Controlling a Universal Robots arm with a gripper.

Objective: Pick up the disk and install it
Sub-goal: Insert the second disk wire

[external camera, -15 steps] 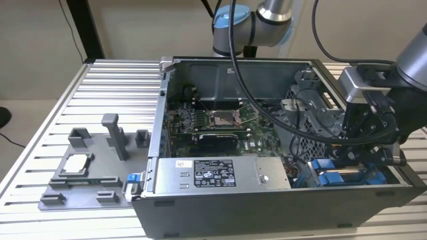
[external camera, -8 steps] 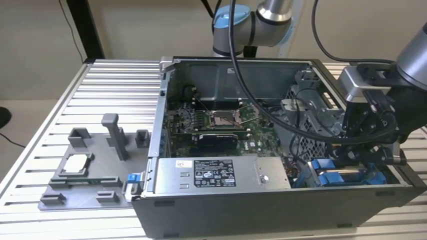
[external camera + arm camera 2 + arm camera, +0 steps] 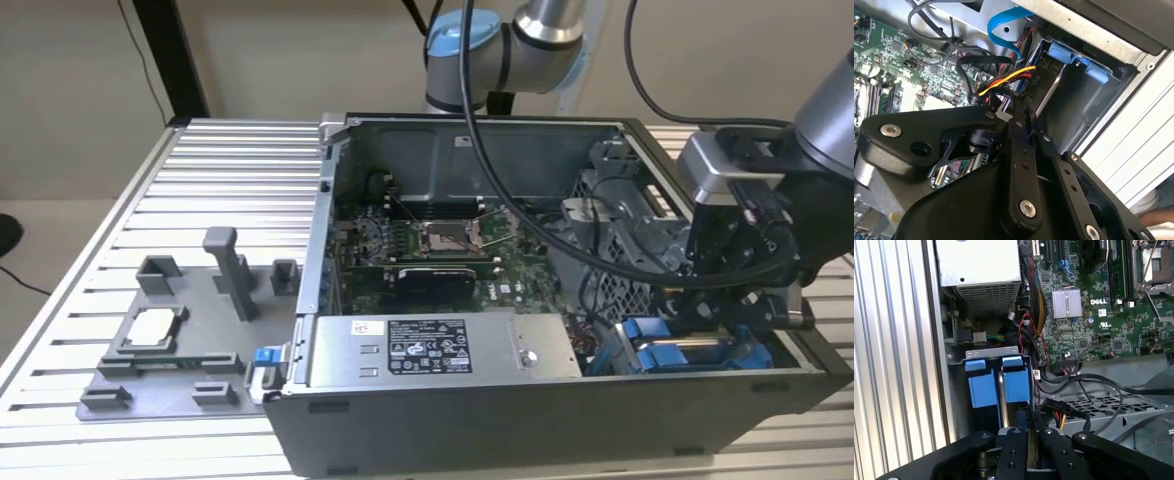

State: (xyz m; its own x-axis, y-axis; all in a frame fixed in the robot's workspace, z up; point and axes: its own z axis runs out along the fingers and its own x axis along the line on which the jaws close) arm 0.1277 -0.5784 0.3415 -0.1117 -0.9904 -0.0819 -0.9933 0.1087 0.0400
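Down inside the open computer case (image 3: 441,420), at about four o'clock of the exterior view, the arm has its end effector (image 3: 1029,422) in the drive bay corner. Its fingers (image 3: 1013,450) are drawn together with only a sliver between them, and I cannot make out anything clamped there. The disk (image 3: 1016,384), in its blue carrier, stands on edge in the bay straight ahead of the tips, just beside a second blue carrier (image 3: 982,387). Their blue ends look about level. From the room, the disk seems to be in its slot, with seating it the step in hand.

To my eye, doing that well means pressing squarely along the slot, so the carrier runs on its guides and does not cock against its neighbour. Pressure belongs on the blue end, not on the metal body. A bundle of red and yellow cables (image 3: 1056,415) lies close beside the fingers and could snag, so the wrist wants to stay narrow and straight. At nine o'clock of the case, the grey fixture tray (image 3: 174,385) sits on the ribbed surface (image 3: 200,170), well apart.
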